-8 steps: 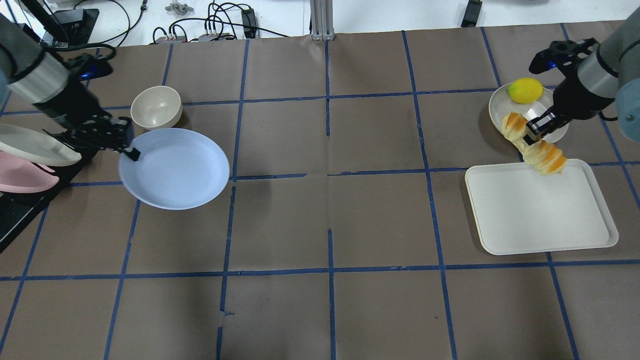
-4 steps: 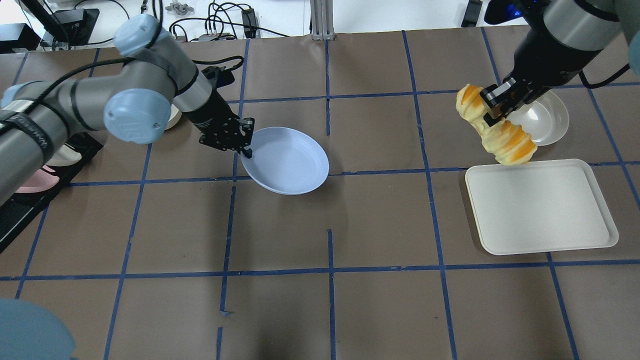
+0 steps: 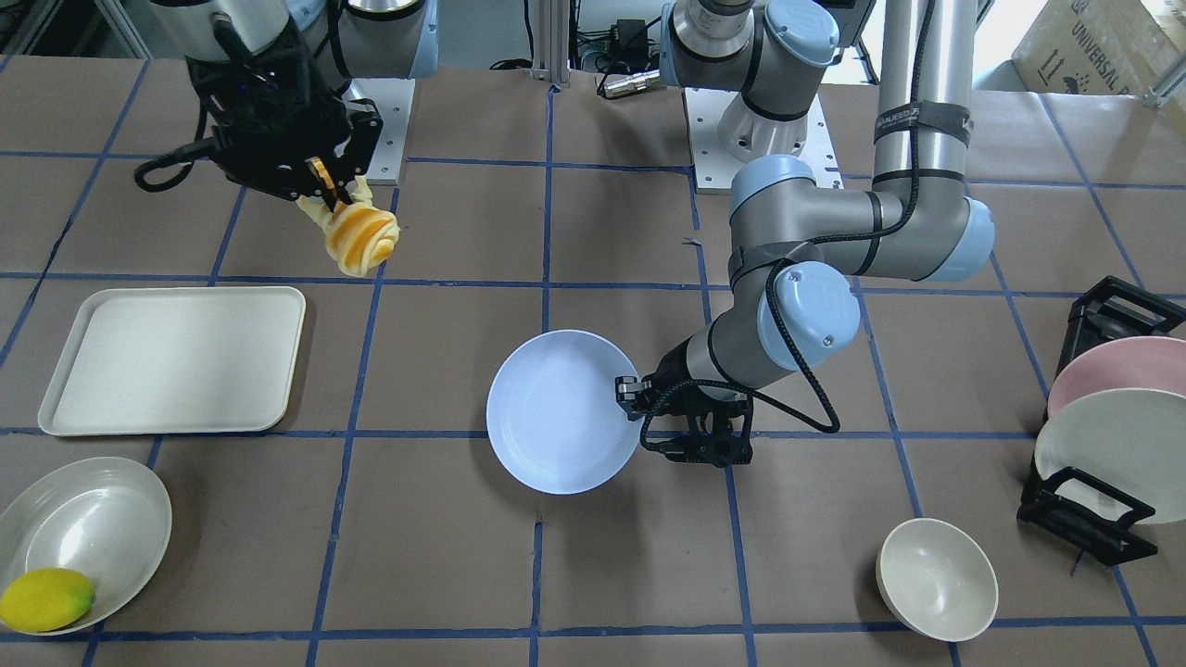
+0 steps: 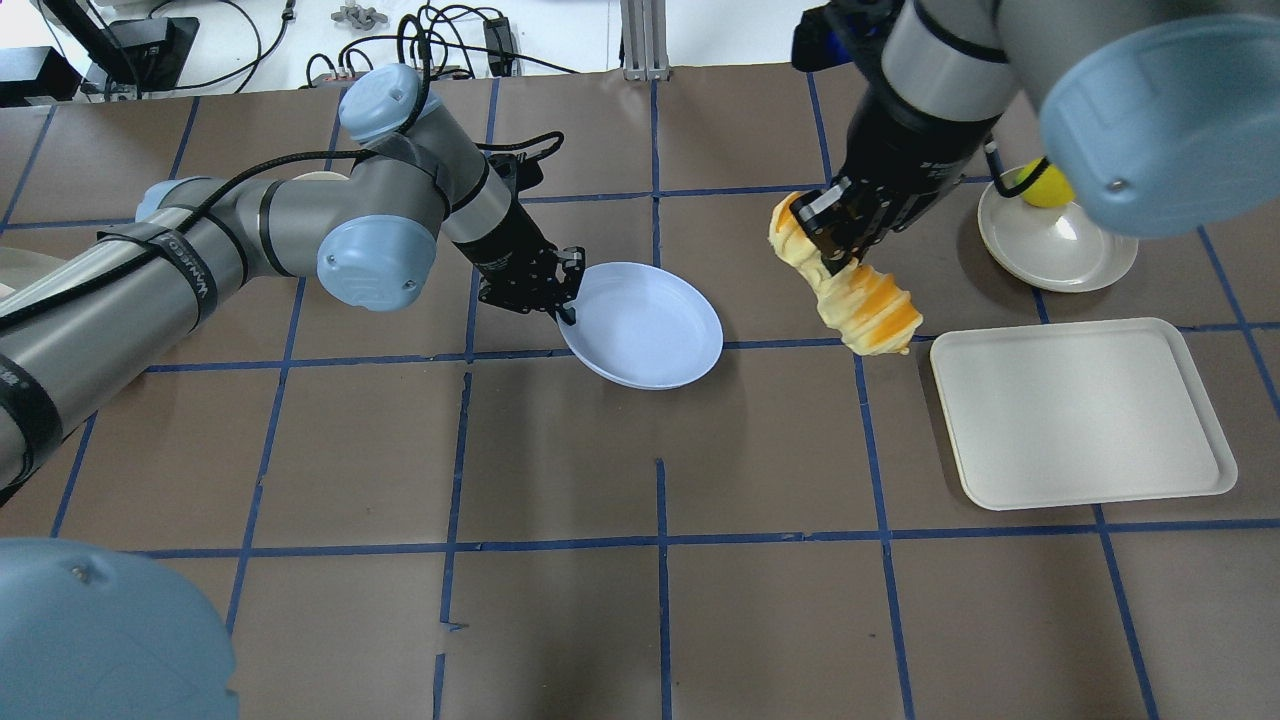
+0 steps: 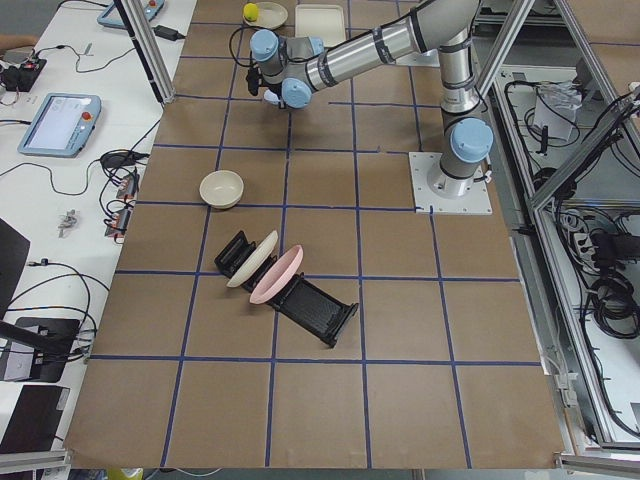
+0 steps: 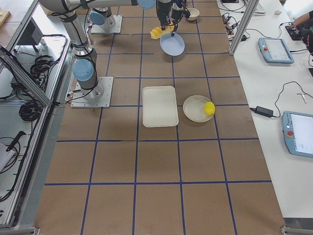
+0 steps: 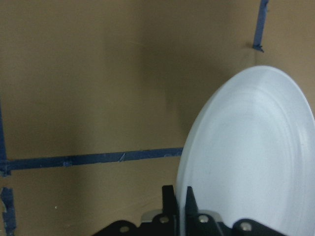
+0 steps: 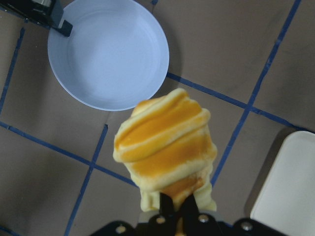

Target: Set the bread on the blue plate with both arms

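My left gripper [image 4: 560,305] is shut on the rim of the blue plate [image 4: 645,325] and holds it near the table's middle; the grip also shows in the front view [image 3: 628,400] and the left wrist view [image 7: 182,206]. My right gripper [image 4: 830,235] is shut on the bread [image 4: 855,295], an orange-yellow striped roll that hangs in the air to the right of the plate. In the right wrist view the bread [image 8: 165,147] hangs beside the plate [image 8: 108,51], not over it. In the front view the bread [image 3: 357,236] is far from the plate [image 3: 556,412].
A white tray [image 4: 1080,410] lies at the right. A white plate [image 4: 1060,245] with a yellow lemon [image 4: 1045,185] sits behind it. A small cream bowl [image 3: 936,579] and a black rack with a pink plate [image 3: 1112,366] and a white plate stand on my left side.
My left arm has carried the blue plate further right toward the middle. My right arm has carried the bread left, off the tray's edge and toward the plate.
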You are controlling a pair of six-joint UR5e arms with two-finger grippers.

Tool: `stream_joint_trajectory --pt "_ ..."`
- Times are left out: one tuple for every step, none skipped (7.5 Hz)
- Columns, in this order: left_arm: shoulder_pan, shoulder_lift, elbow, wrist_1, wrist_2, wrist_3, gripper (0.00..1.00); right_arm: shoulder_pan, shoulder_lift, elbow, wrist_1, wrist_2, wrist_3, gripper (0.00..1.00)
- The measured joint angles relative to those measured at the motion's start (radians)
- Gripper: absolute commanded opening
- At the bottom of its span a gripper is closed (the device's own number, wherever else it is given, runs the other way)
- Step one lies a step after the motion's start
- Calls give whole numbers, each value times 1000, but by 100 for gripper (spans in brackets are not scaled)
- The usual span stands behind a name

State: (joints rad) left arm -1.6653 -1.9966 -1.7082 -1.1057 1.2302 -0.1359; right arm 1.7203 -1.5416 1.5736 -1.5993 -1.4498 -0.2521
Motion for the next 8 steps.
stream_joint_trajectory --pt "-9 -10 -1 35 -1 -30 100 43 65 1 -66 0 42 17" --pt "-15 -16 3 64 -2 -77 100 76 150 -2 -155 -3 76 22" --pt "-13 -11 8 76 -1 -102 100 95 231 -6 -244 -10 94 69" --pt "-7 6 7 77 2 -111 100 107 300 -8 -319 -15 102 100" --pt "3 42 2 64 14 -114 100 114 349 -10 -370 -25 104 100" --pt "22 92 2 24 50 -101 100 122 378 -11 -414 -55 106 100" --pt "47 147 4 -37 106 -54 100 138 390 -12 -439 -97 112 100" --pt "68 206 7 -104 173 5 100 155 392 -12 -450 -129 134 100"
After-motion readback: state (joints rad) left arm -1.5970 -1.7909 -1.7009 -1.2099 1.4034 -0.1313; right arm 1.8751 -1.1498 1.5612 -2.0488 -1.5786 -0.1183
